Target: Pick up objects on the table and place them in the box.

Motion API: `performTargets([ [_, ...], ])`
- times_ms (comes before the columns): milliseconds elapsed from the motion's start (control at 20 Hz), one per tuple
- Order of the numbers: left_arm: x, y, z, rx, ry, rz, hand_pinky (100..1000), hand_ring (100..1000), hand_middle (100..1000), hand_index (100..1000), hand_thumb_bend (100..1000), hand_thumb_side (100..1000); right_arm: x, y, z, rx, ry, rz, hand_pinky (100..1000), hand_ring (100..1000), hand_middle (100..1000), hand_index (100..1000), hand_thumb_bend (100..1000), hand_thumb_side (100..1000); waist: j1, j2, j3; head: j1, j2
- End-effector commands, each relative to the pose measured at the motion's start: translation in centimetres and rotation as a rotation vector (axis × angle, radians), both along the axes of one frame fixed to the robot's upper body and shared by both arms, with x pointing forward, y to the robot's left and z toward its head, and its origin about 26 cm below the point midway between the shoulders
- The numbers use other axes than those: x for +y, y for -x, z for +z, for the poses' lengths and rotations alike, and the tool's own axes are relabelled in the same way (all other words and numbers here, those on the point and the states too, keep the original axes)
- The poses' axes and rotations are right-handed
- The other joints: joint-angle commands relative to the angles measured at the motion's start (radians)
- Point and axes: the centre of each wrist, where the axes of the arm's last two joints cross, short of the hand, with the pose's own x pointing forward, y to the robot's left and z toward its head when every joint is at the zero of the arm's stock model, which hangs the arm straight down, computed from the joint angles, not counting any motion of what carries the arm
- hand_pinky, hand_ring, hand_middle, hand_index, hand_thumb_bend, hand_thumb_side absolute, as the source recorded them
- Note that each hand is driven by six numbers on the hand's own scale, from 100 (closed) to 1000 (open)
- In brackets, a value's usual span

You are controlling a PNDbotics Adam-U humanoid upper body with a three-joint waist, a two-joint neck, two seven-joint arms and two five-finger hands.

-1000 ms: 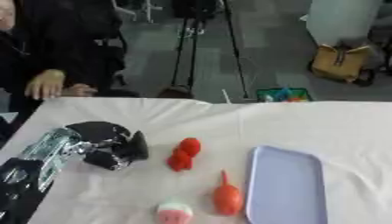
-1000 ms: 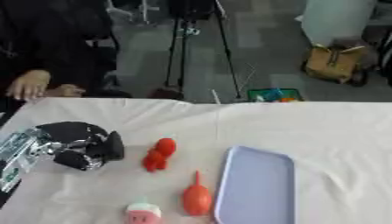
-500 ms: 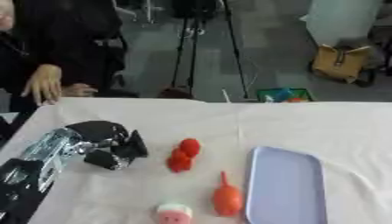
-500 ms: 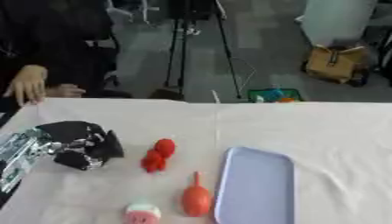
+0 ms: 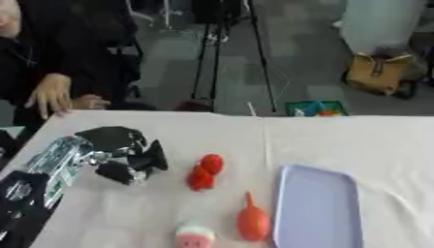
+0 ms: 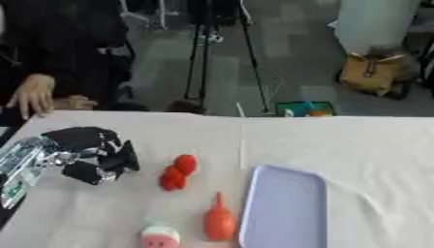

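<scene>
Left eye view: my left hand (image 5: 125, 156) comes in from the left edge on its silver forearm and sits low over the white table (image 5: 356, 140), fingers curled in toward the palm with nothing caught between them that I can make out. Just to its right, apart from my fingertips, lies a red lumpy object (image 5: 204, 171), two rounded blobs joined together. Nearer to me there's an orange object with a thin stalk (image 5: 252, 221), bulb end toward me, stalk pointing away, and just left of it a small pink and white object (image 5: 195, 236) at the bottom edge. The box here reads as a shallow pale lavender tray (image 5: 318, 209), lying flat just beside the orange piece on its right, nothing inside it. No brand, label or writing readable on any of this. Right eye view: same layout, shifted a little left. My left hand is curled over the cloth at the left, the red object a short way to its right, not touching. The orange object lies close against the tray's left rim; I cannot tell whether it touches. At the far left table corner a person's bare hand (image 6: 32, 94) rests on the edge, well apart from the objects. My right hand shows in neither view.
</scene>
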Motion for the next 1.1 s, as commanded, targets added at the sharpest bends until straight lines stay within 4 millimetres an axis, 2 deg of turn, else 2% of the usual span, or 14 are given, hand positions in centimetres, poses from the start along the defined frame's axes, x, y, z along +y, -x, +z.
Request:
performTargets([
  [50, 0.4, 0.6, 2.3, -0.047, -0.009, 0.000, 1000, 1000, 837, 603, 100, 883, -0.2, 0.3, 0.7, -0.013, 0.021, -0.006, 671, 729, 664, 825, 100, 595, 0.001, -0.030, 0.000, 0.001, -0.007],
  [650, -0.6, 0.9, 4.6, -0.079, 0.027, -0.057, 1000, 1000, 833, 594, 100, 860, -0.2, 0.4, 0.7, 0.001, 0.018, -0.002, 672, 732, 664, 824, 100, 592, 0.006, -0.046, 0.001, -0.001, 0.000],
  [1100, -3.8, 1.7, 7.6, -0.099, 0.046, -0.204, 1000, 1000, 833, 590, 100, 852, -0.3, 0.4, 0.6, 0.013, 0.019, 0.003, 674, 732, 663, 824, 100, 590, 0.009, -0.063, 0.000, -0.001, 0.017],
])
